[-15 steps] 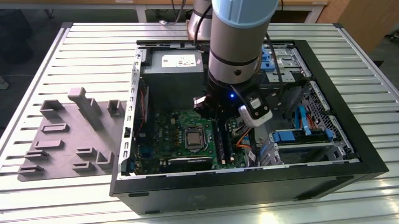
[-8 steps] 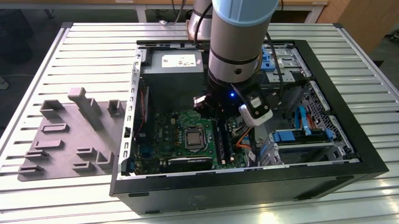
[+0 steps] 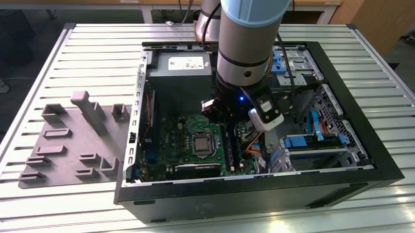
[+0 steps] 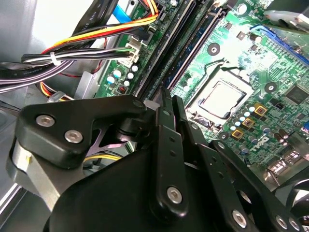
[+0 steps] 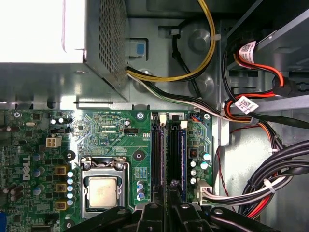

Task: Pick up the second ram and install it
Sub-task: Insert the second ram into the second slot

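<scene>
While lying just ahead of the claw (image 5: 166,207), second ram (image 5: 176,154) probably light, stiff, fragile; best held by long edges; claw nearly closed.

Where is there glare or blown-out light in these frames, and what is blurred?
In the first wrist view, the power supply top is blown out white. In the second wrist view, the case wall washes pale and the gripper up close looks soft. In the exterior view, glare streaks the slatted table at the near edge.
</scene>
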Motion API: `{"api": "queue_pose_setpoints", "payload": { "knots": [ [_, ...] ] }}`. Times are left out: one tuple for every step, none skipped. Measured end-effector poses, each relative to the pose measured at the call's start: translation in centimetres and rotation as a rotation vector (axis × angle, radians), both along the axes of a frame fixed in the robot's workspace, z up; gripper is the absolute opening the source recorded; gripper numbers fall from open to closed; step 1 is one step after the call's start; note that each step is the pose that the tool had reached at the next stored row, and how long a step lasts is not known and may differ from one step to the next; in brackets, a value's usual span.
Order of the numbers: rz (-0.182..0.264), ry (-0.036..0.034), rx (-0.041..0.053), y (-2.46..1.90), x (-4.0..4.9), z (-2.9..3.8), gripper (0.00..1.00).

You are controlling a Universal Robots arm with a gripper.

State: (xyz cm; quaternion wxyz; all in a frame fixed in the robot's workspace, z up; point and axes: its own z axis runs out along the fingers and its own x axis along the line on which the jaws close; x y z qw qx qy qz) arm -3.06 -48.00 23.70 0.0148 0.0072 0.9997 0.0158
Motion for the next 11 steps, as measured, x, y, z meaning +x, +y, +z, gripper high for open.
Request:
{"api": "queue_pose_setpoints", "payload": {
  "knots": [
    [0.000, 0.0000, 0.0000, 0.00, 0.00, 0.01, 0.11],
    [0.000, 0.0000, 0.0000, 0.00, 0.00, 0.02, 0.11],
    [0.000, 0.0000, 0.0000, 0.00, 0.00, 0.02, 0.11],
    [0.000, 0.0000, 0.0000, 0.00, 0.00, 0.03, 0.11],
    [0.000, 0.0000, 0.0001, 0.00, 0.00, 0.03, 0.11],
    [0.000, 0.0000, 0.0000, 0.00, 0.00, 0.03, 0.11],
    [0.000, 0.0000, 0.0001, 0.00, 0.00, 0.04, 0.11],
    [0.000, 0.0000, 0.0000, 0.00, 0.00, 0.07, 0.11],
    [0.000, 0.0000, 0.0001, 0.00, 0.00, 0.07, 0.11],
    [0.000, 0.0000, 0.0000, 0.00, 0.00, 0.08, 0.11],
    [0.000, 0.0000, 0.0000, 0.00, 0.00, 0.08, 0.11]
  ]
}}
